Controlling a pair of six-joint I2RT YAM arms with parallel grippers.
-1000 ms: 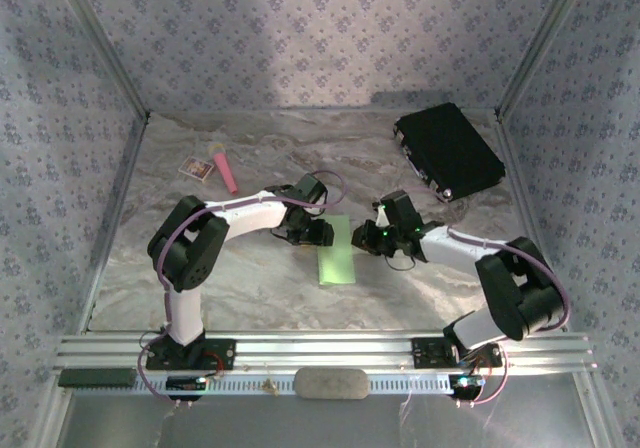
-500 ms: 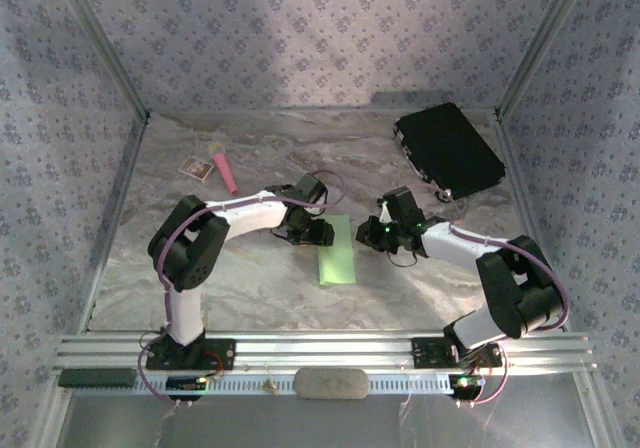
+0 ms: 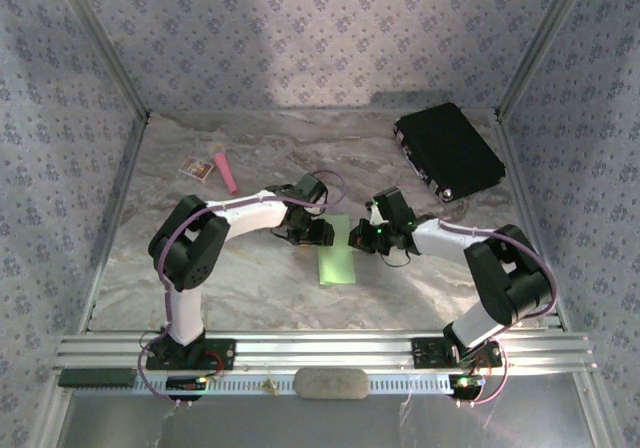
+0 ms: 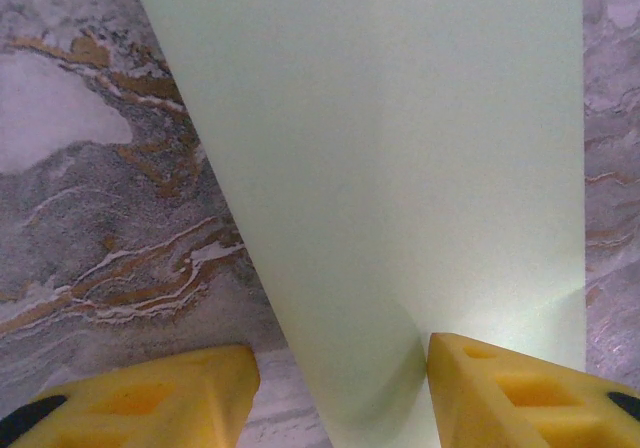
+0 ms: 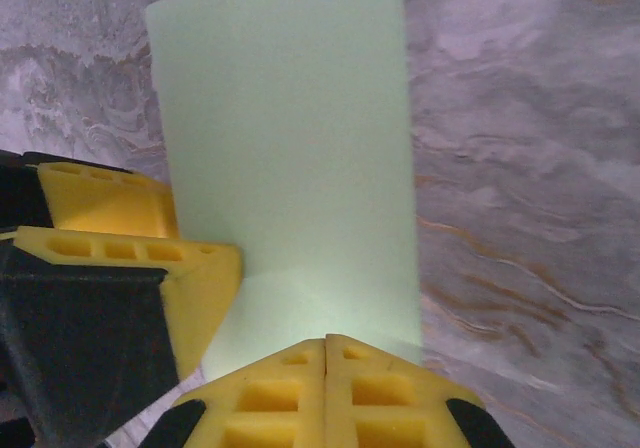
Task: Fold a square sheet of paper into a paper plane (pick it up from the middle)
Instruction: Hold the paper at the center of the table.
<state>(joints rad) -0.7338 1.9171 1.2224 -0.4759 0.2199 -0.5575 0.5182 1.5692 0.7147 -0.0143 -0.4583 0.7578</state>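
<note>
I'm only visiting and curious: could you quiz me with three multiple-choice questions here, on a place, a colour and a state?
1. Where does the flat black case lie? A far right corner; B near left corner; C dead centre.
2. What colour is the thin folded paper sheet? A pink; B lime-green; C white.
3. The right claw is: A wide open; B shut; C missing a finger.
Answers: A, the top view shows it there; B, every view shows green; B, its yellow tips meet.

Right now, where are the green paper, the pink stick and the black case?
green paper (image 3: 337,261), top view, its bare near half
pink stick (image 3: 227,173), top view, its middle
black case (image 3: 448,151), top view, centre of its top
</note>
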